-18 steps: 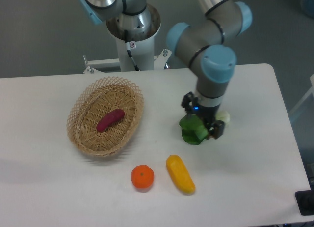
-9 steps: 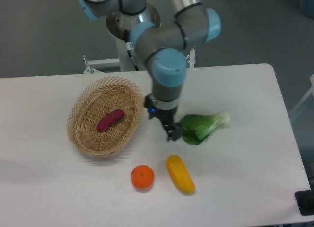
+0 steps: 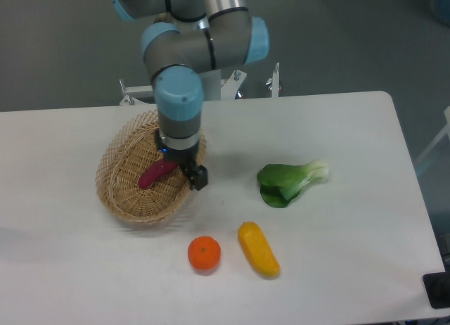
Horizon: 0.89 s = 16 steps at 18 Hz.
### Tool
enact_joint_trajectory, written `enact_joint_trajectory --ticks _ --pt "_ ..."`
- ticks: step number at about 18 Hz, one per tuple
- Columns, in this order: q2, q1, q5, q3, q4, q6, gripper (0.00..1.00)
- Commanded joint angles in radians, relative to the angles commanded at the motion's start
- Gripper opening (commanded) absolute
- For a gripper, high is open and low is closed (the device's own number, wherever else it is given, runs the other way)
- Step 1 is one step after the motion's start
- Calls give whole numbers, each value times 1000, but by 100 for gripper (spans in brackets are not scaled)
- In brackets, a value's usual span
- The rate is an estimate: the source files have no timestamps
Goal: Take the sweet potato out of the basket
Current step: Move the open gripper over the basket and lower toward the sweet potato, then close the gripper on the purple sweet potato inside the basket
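The magenta sweet potato (image 3: pixel 155 174) lies inside the tan wicker basket (image 3: pixel 123 191) at the left of the table; its right end is covered by the arm. My gripper (image 3: pixel 187 171) hangs over the basket's right side, just right of the sweet potato. One dark finger (image 3: pixel 198 177) shows by the rim. The other finger is hidden, so the jaw state is unclear, and nothing is visibly held.
A green bok choy (image 3: pixel 288 183) lies on the table right of the basket. An orange (image 3: pixel 204 254) and a fat yellow vegetable (image 3: pixel 258 250) sit near the front edge. The robot base (image 3: pixel 190 65) stands behind the basket.
The arm has swung left, from over the bok choy to above the basket's right side. The bok choy stays lying on the table, uncovered.
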Motion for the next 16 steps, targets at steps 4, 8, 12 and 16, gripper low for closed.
enact_joint_trajectory --ticks 4,8,12,16 --pt "-8 -22 3 -17 2 -62 100" --pt "-28 -38 6 -40 38 -103 100" --pt "-52 -52 9 -51 84 -141 100" --pt "-78 -68 11 -51 123 -180 100"
